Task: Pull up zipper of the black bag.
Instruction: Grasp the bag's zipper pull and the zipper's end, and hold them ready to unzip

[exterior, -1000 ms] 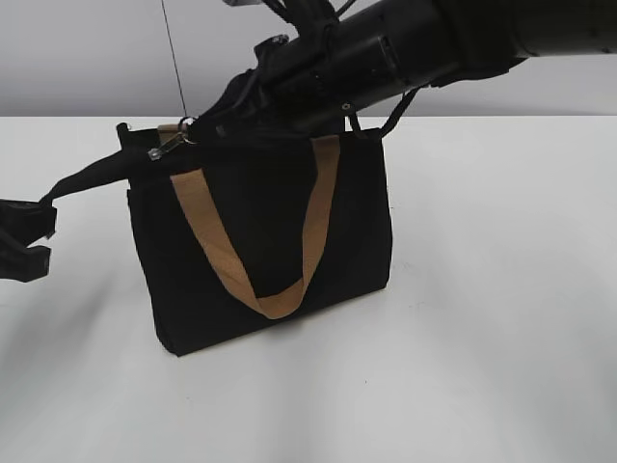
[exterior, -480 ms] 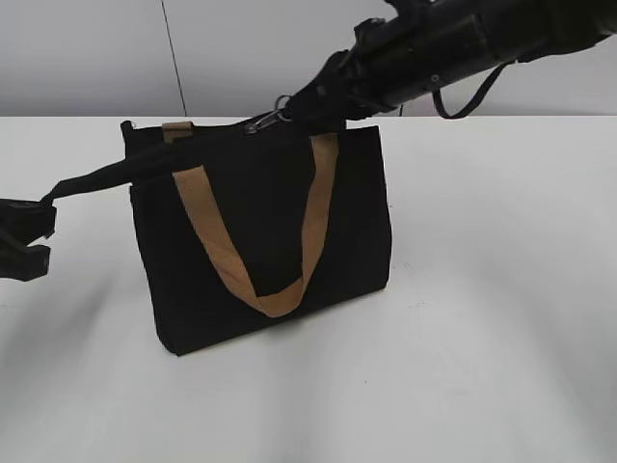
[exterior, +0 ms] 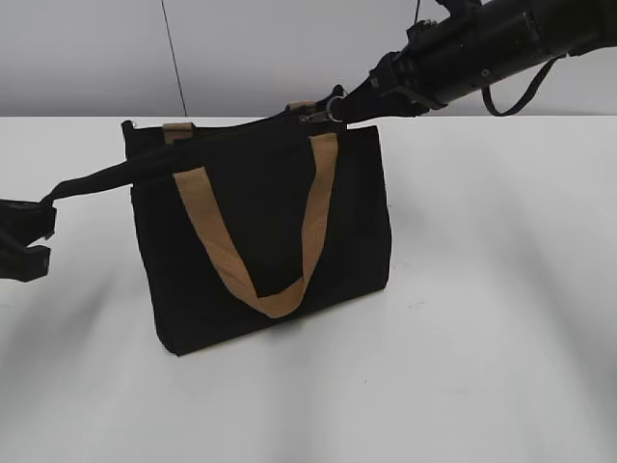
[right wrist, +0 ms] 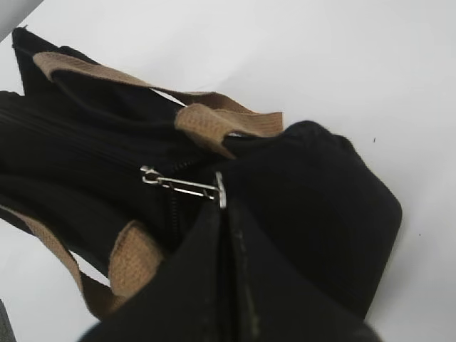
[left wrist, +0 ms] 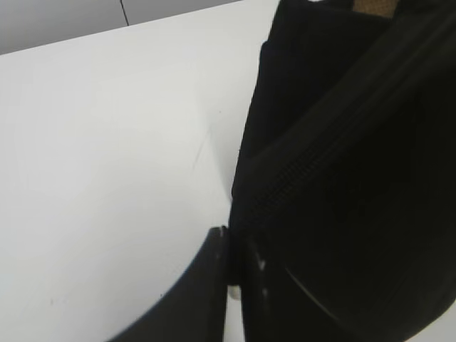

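Note:
The black bag (exterior: 270,231) stands upright mid-table, tan handles hanging on its front. Its silver zipper (exterior: 321,114) sits near the right end of the top edge. My right gripper (exterior: 349,108) is shut on the zipper's pull tab; in the right wrist view the zipper (right wrist: 182,186) runs from the slider into the closed jaws (right wrist: 223,206). My left gripper (exterior: 39,217) is at the far left, shut on a black strap-like end of the bag, stretched taut. In the left wrist view the jaws (left wrist: 234,267) pinch black fabric of the bag (left wrist: 342,178).
The white table (exterior: 482,338) stretches around the bag, with a grey wall behind. A thin dark cable (exterior: 174,58) hangs at the back left. My right arm (exterior: 482,43) reaches in above the bag's top right corner.
My right gripper has drawn the zipper along the bag's top from the left end to near the right end. The left gripper has held still on the stretched end.

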Controlling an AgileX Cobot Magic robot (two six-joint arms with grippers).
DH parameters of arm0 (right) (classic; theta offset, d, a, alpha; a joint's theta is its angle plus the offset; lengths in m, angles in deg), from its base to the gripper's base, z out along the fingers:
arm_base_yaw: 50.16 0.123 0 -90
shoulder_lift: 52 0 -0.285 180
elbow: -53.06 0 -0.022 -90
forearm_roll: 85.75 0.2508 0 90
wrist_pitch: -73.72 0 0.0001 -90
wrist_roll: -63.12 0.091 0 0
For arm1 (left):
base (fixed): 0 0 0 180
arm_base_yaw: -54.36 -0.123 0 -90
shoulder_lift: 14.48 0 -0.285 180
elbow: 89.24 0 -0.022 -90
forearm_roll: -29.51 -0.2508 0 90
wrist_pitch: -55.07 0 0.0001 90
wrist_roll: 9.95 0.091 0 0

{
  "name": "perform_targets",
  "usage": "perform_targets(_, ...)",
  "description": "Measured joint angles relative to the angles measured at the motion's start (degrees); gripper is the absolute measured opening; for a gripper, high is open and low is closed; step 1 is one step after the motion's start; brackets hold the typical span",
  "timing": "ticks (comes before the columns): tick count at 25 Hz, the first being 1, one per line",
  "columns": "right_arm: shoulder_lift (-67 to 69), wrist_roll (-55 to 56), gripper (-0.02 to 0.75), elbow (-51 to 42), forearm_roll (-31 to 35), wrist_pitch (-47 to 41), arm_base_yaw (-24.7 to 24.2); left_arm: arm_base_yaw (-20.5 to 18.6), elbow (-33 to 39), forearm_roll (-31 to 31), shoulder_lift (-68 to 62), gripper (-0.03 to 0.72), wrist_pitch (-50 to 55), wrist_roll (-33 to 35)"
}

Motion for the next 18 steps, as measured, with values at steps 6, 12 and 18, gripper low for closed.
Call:
perform_targets(6, 0.0, 0.2, -0.001, 0.0, -0.4, -1.0, -0.6, 0.0, 0.0, 0.2, 0.0, 0.019, 0.0, 0.0)
perform_targets(12, -0.5, 0.2, 0.092, 0.0, -0.4, -2.3, -0.6, 0.0, 0.0, 5.1, 0.0, 0.027, 0.0, 0.0)
perform_targets(18, -4.2, 0.3, 0.366, 0.0, -1.8, -4.4, -0.6, -0.1, -1.5, 11.9, 0.0, 0.249, 4.8, 0.0)
